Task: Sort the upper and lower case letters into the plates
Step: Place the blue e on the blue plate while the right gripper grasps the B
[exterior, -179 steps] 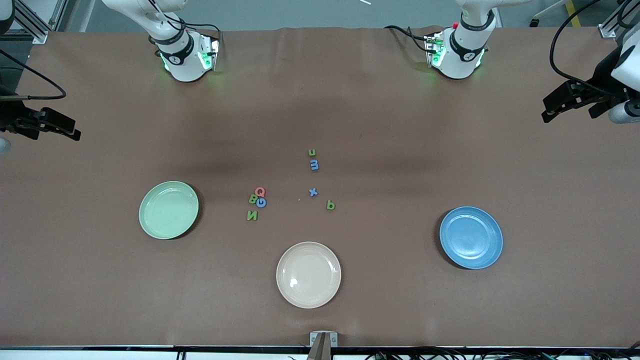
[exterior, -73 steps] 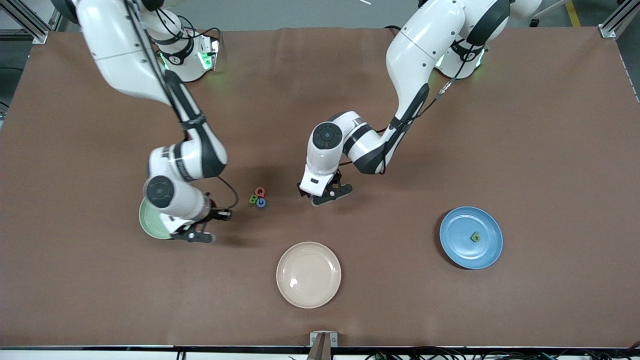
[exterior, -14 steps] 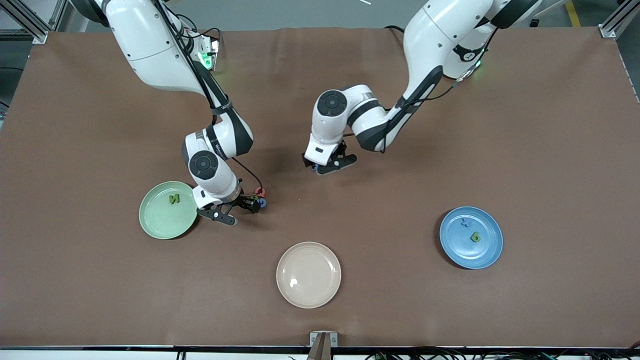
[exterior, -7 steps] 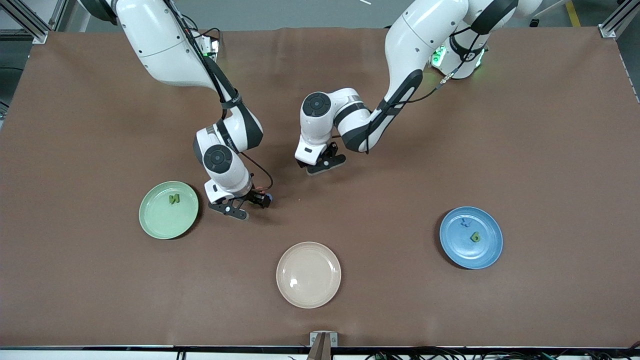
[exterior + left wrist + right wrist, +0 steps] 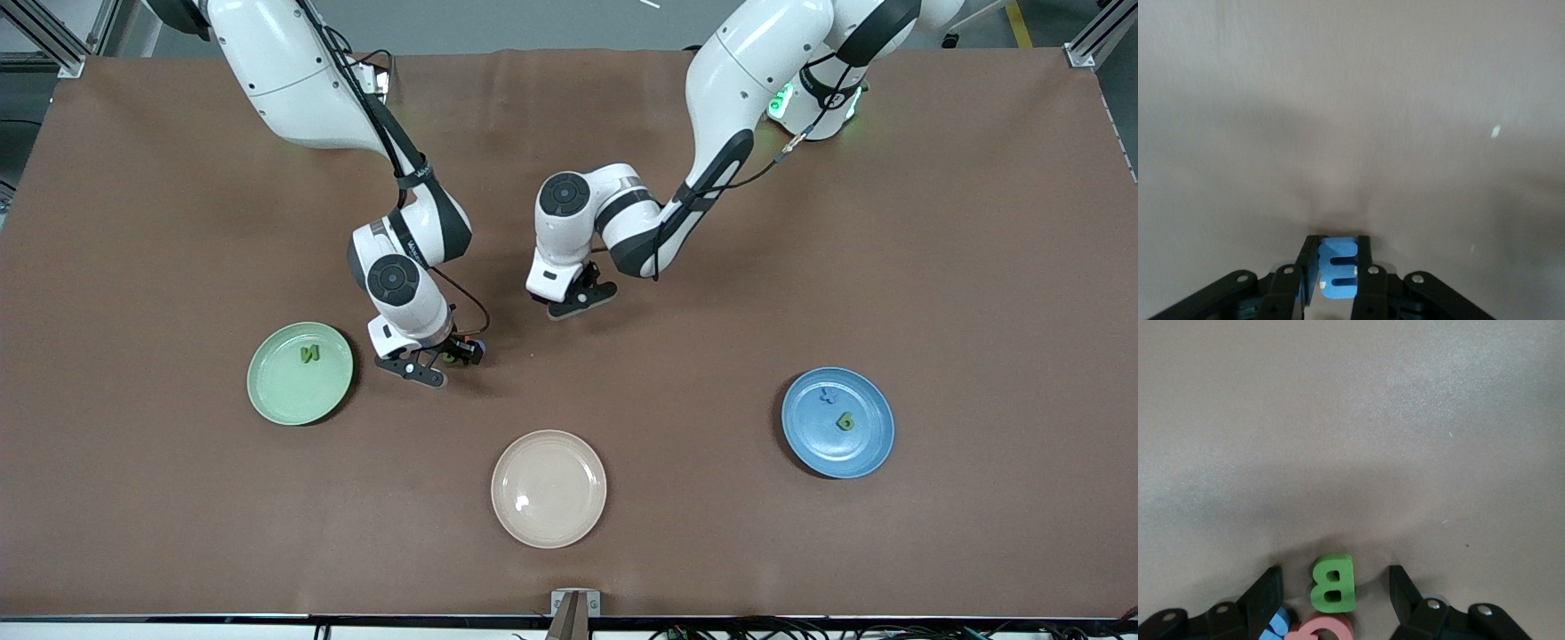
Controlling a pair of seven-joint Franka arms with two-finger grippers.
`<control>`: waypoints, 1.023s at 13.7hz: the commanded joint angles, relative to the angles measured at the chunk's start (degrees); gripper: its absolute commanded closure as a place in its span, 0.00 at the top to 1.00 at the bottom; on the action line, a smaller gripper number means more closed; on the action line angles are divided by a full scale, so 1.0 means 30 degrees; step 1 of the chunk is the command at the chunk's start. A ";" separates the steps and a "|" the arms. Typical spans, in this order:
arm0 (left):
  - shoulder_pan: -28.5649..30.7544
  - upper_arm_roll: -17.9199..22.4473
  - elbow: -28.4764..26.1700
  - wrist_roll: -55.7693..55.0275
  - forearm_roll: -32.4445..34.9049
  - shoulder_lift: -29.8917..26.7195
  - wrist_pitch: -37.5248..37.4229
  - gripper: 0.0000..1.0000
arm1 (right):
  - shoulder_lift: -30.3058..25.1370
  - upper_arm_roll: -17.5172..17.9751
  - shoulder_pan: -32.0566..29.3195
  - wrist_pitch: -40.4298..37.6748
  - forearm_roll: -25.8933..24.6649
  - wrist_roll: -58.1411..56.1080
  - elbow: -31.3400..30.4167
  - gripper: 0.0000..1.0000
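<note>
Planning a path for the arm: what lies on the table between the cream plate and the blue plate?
Nothing: between the cream plate and the blue plate, the front view shows only bare brown table.

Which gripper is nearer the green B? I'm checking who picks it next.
Right. The right gripper straddles the green B, jaws open either side. The left gripper is apart, toward the bases, shut on the blue m.

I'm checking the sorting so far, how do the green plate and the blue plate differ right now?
The green plate lies toward the right arm's end of the table; the blue plate lies toward the left arm's end. The green plate holds one letter, a green N; the blue plate holds two, a green letter and a small blue one. Both are round, shallow and look equal in size.
</note>
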 commanded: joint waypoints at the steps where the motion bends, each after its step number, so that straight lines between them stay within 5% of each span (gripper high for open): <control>1: 0.1254 -0.0058 0.0551 -0.0068 0.0448 -0.0631 -0.1168 0.02 | -0.0151 -0.0027 0.0161 -0.0206 -0.0149 0.0385 -0.0465 0.51; 3: 0.3356 -0.0291 0.0029 0.0281 0.0448 -0.2091 -0.1580 0.01 | -0.0122 -0.0027 0.0016 -0.0177 -0.0178 0.0326 -0.0436 0.37; 5: 0.5961 -0.0730 -0.0706 0.3662 0.0070 -0.3471 -0.2689 0.00 | -0.0122 -0.0027 -0.0102 -0.0177 -0.0179 0.0268 -0.0407 0.33; 8: 0.9656 -0.1435 -0.0239 0.8938 -0.0167 -0.3652 -0.4716 0.01 | -0.0180 -0.0057 -0.0393 -0.0177 -0.0179 0.0034 -0.0261 0.05; 14: 1.3737 -0.1201 0.0054 1.5575 0.0301 -0.2335 -0.4279 0.05 | -0.1760 -0.0027 -0.3436 -0.3887 -0.0150 -0.4558 0.1170 0.00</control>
